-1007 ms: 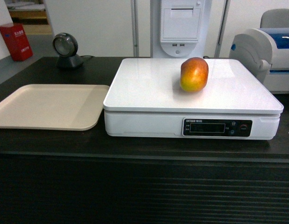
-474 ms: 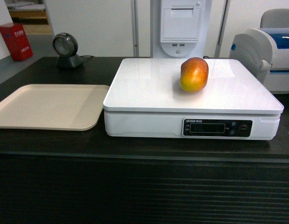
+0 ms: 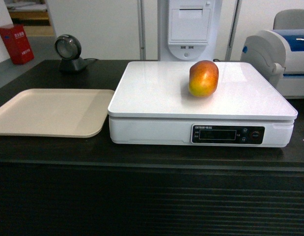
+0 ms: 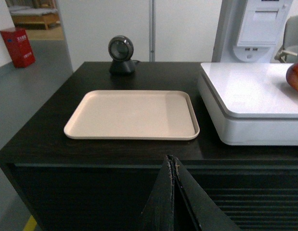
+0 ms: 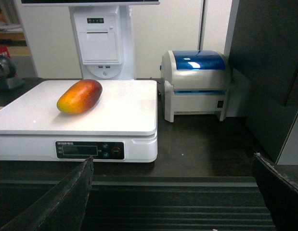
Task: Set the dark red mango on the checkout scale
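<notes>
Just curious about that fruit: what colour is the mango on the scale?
Red blending into orange-yellow on the smooth oval mango, clearest in the right wrist view.

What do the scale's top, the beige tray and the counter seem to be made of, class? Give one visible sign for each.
Scale: its top looks like glossy white plastic or coated glass, since it reflects what stands behind it. Beige tray: probably matte moulded plastic, with an even colour, rounded corners and a raised rim. Counter: likely dark wood-look laminate, matte with faint grain, though the pictures leave that open.
</notes>
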Tool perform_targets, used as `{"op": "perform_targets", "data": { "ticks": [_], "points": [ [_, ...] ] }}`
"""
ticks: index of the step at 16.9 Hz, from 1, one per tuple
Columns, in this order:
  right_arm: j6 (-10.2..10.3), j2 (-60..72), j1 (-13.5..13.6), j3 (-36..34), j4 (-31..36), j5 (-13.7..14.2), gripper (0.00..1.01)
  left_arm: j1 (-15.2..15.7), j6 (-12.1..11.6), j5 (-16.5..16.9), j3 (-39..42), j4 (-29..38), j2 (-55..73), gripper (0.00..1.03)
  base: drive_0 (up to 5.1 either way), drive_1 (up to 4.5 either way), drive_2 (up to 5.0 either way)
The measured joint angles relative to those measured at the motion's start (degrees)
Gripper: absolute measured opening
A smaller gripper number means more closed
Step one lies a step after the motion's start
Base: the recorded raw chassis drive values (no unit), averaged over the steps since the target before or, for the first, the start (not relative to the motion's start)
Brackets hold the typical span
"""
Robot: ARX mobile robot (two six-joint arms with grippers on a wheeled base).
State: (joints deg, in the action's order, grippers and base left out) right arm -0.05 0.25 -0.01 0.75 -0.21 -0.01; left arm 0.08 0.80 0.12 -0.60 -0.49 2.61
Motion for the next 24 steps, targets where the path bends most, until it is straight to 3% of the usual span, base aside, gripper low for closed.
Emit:
{"op": "perform_targets", "data": {
  "ticks": [4, 5, 9, 14, 24],
  "points": [
    [0.0, 0.0, 0.0, 0.0, -0.1, 0.0, 0.98, 0.0, 0.0, -0.2, 0.0, 0.5, -2.2, 0.02, 0.0, 0.00, 0.0],
    [0.0, 0.0, 0.0, 0.0, 0.0, 0.0, 0.98, 0.0, 0.0, -0.2, 0.0, 0.2, -2.2, 0.06, 0.0, 0.00, 0.0],
    [0.0, 0.0, 0.0, 0.0, 0.0, 0.0, 0.98, 0.0, 0.0, -0.2, 0.0, 0.3, -2.2, 0.44, 0.0, 0.00, 0.0],
    [0.0, 0.0, 0.0, 0.0, 0.0, 0.0, 0.98, 0.0, 0.0, -0.2, 0.0, 0.3, -2.2, 1.00, 0.0, 0.00, 0.0],
    [0.0, 0.0, 0.0, 0.0, 0.0, 0.0, 0.98, 0.0, -0.1, -0.2, 0.0, 0.3, -2.2, 0.98, 0.0, 0.00, 0.0]
  ]
}}
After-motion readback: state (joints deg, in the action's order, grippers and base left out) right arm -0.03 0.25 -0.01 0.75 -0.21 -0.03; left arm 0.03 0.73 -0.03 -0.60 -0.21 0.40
